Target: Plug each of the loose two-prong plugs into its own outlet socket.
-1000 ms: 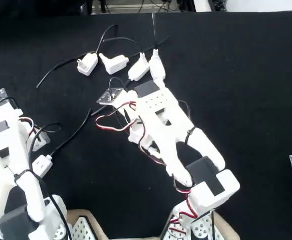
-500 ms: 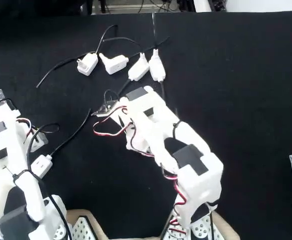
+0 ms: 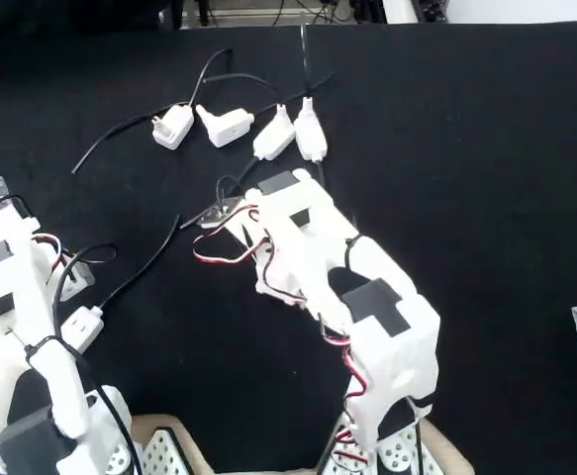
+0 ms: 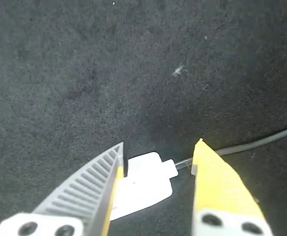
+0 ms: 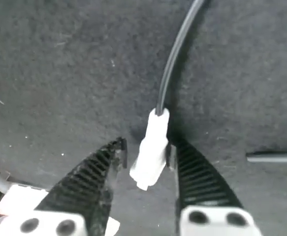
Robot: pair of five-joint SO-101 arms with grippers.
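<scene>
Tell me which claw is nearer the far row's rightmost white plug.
Right. The right claw sits just short of that plug; the left claw hangs far off toward the near left, over a white connector.

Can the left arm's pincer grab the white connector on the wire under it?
Probably yes. The left pincer is open, and the white connector lies flat on the black cloth right between its fingers. Nothing covers it; only its thin cable runs out past one finger.
</scene>
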